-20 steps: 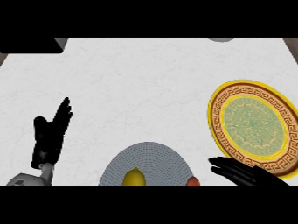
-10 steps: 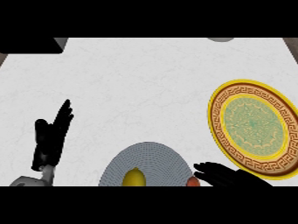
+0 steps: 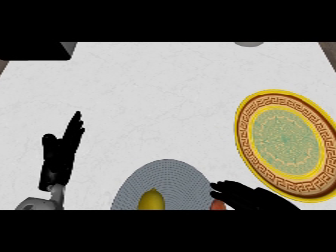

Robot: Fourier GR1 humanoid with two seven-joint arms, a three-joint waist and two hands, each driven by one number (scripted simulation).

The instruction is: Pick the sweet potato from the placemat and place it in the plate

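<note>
At the near edge I see the sweet potato [image 3: 217, 205], only an orange-red sliver on the grey placemat [image 3: 167, 179] beside a yellow fruit [image 3: 151, 199]. My right hand [image 3: 251, 197] lies over it, fingers extended, grasping nothing I can confirm. My left hand [image 3: 61, 155] rests open on the bench [image 3: 163, 88]. The plate [image 3: 288, 142] sits farther right.

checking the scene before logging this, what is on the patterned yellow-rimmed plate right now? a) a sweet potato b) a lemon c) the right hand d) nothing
d: the plate shows only its own green and brown pattern, with no item on it; the yellow item lies on the grey placemat, and the right hand is beside the placemat, short of the plate.
</note>
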